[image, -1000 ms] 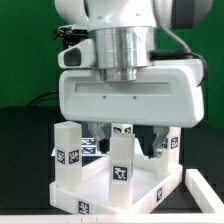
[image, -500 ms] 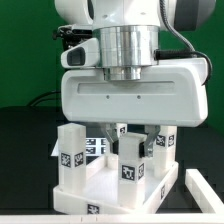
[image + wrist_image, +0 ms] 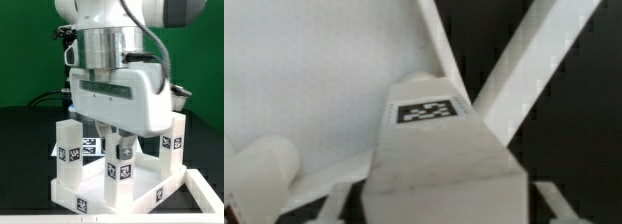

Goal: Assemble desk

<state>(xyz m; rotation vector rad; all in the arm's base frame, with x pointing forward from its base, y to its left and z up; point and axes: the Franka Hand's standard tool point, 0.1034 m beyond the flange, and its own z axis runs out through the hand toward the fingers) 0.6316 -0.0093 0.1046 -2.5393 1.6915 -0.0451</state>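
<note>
Leg now gripped, tag wrist-visible

The tool has closed from fully spread onto the white square-section plastic leg at the middle. The robot's wrist has rotated, and that leg now stands slightly further toward the exterior view's left.

My gripper hangs from a glossy white plastic shell that catches highlights; the desk looks like smooth white plastic with a faint sheen; its legs carry matt black-and-white printed tags; the tabletop under it is dark and matt.
</note>
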